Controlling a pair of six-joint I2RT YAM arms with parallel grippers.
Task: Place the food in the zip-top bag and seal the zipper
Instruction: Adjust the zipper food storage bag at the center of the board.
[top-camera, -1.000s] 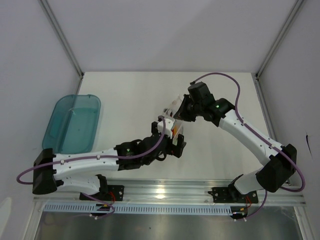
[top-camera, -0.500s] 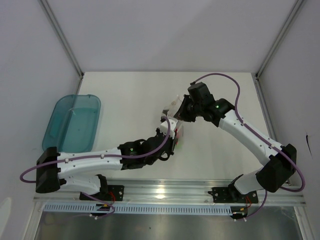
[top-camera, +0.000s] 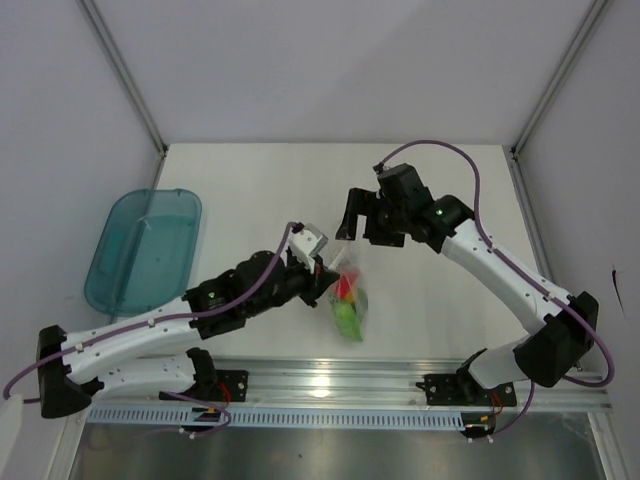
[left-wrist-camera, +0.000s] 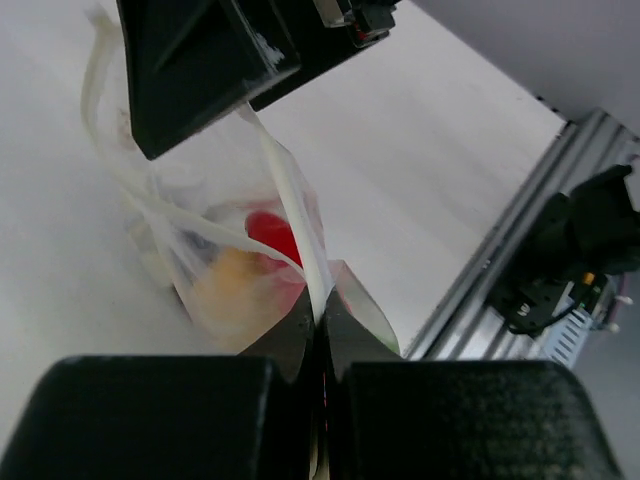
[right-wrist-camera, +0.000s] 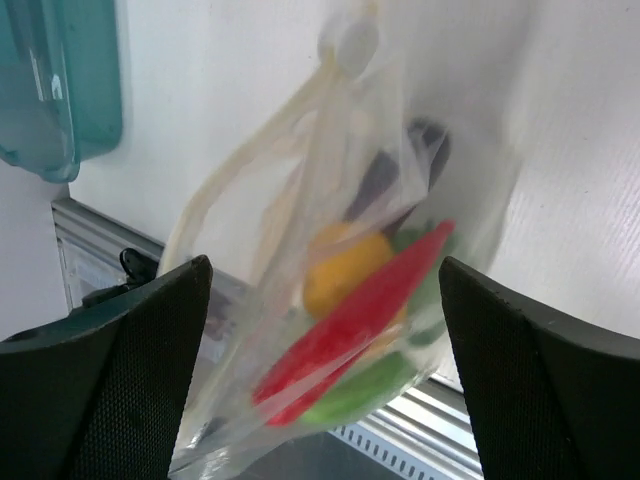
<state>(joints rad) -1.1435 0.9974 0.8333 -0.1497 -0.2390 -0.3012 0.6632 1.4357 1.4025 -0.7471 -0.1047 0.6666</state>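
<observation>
Clear zip-top bag (top-camera: 357, 302) of toy food (right-wrist-camera: 362, 318) — zipper (left-wrist-camera: 292, 205) between clamped left jaws, right jaws wide apart

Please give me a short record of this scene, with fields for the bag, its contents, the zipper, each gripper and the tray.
bag: clear bag, held by its mouth edge
contents: red chili, yellow pepper, purple eggplant, green vegetable, all inside
zipper: looks partly open
left gripper: shut on the bag's mouth edge
right gripper: open, apart from the bag
tray: teal, far to the bag's left
</observation>
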